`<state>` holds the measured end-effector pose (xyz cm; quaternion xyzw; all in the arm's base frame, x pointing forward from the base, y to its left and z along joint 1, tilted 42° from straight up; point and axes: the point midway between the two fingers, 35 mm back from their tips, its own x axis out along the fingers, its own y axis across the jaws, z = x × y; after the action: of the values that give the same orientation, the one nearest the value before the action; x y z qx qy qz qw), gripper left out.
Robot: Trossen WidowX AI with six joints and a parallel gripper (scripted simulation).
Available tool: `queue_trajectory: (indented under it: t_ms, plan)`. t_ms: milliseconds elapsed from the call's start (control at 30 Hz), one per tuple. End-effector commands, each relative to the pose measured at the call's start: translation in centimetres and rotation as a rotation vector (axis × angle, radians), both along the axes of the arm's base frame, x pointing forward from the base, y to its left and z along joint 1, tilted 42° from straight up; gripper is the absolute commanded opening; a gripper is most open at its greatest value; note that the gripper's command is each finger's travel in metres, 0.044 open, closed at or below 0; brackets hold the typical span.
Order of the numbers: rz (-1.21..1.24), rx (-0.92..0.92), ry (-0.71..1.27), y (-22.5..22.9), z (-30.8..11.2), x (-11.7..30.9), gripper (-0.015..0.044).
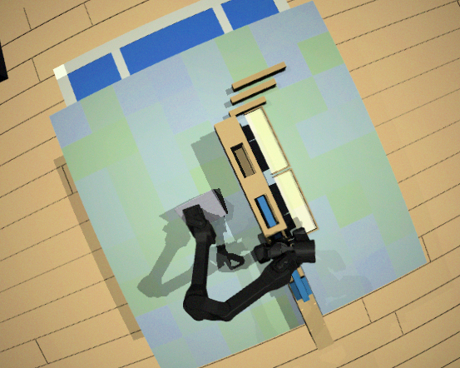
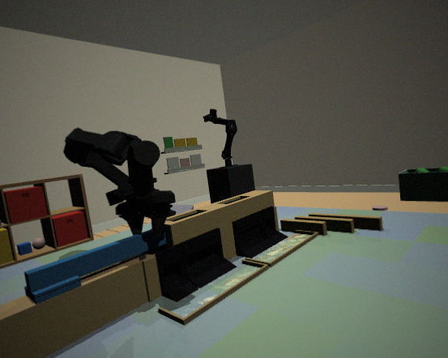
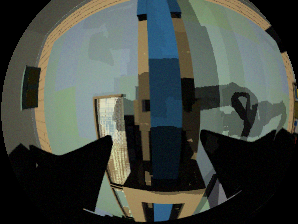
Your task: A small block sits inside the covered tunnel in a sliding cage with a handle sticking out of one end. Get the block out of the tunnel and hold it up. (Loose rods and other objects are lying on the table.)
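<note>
In the top view we see the claw (image 1: 279, 246) (image 2: 145, 240) (image 3: 157, 137) right of centre in the lower half, at the lower end of the wooden tunnel (image 1: 251, 183) (image 2: 228, 232) (image 3: 165, 193). Its fingers are spread wide, with nothing gripped; in the wrist view they stand on either side of the blue bar (image 1: 301, 287) (image 2: 87, 255) (image 3: 165, 90), which runs down the middle of the frame. We cannot tell whether either finger touches it.

The bar sticks out of the tunnel's near end and lies along a wooden rail (image 1: 318, 329) (image 2: 87, 308) (image 3: 142, 55), toward the lower left in the exterior view. From above, we also see blue through the tunnel's lower slot, while the upper slot shows brown. We cannot make out the small block in any view, so we cannot tell its exact place in the tunnel.

Three wooden rods (image 1: 259, 77) (image 2: 346, 221) lie roughly parallel beyond the tunnel's far end, upper centre from above. Two pale framed panels (image 1: 268, 141) lie end to end along its right side. At right in the exterior view, a dark bin (image 2: 431, 186) holds round green things.
</note>
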<state>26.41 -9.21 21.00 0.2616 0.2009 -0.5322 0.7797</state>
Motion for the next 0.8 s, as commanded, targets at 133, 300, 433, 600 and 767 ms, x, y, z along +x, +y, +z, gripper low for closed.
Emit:
queue_trajectory:
  t_ms: [133,300,433,600,767]
  plan:
    - [0.005,-0.001,0.009,-0.85,-1.25,0.05,0.0440]
    - [0.000,-0.002,-0.001,-0.86,-0.91,0.14,0.0387]
    - [0.000,-0.002,-0.001,-0.86,-0.91,0.14,0.0282]
    - [0.000,-0.002,-0.001,-0.86,-0.91,0.14,0.0151]
    - [0.000,-0.002,-0.001,-0.86,-0.91,0.14,0.0079]
